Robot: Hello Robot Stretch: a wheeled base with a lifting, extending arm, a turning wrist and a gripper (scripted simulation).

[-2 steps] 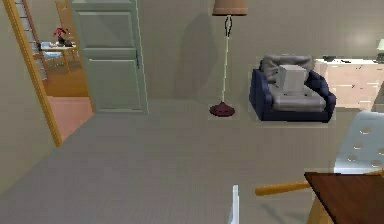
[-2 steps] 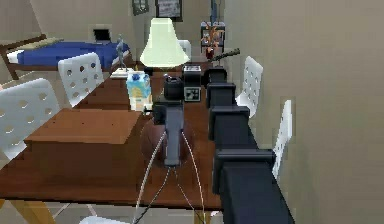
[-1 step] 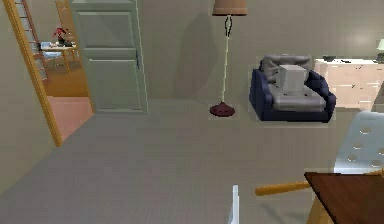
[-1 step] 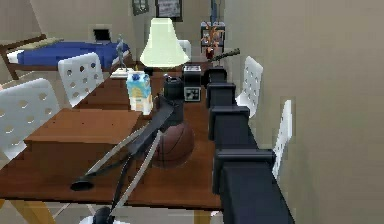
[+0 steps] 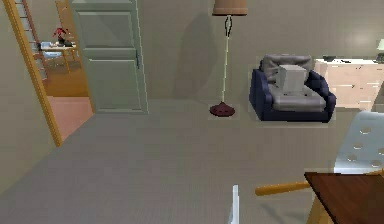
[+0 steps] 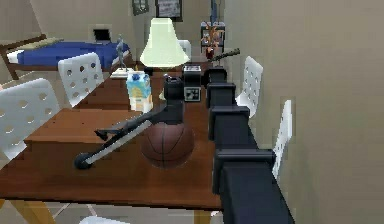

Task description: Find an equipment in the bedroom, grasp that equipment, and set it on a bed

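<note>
Arm side view: pincer (image 6: 88, 158) stretched low across the brown table (image 6: 50, 172). Cannot tell whether grasping anything or released. Task's thing, an orange-brown basketball (image 6: 166, 146), resting on the table directly behind the pincer's body, near its wrist end; contact not determinable. Beyond the pincer, farther out on the table: a blue-and-white carton (image 6: 140, 92), then a pale-shaded lamp (image 6: 160, 44). Well beyond the pincer, past the table's far end: a blue bed (image 6: 62, 52). White chairs (image 6: 80, 72) along the table on the fingertip side of the pincer.
</note>
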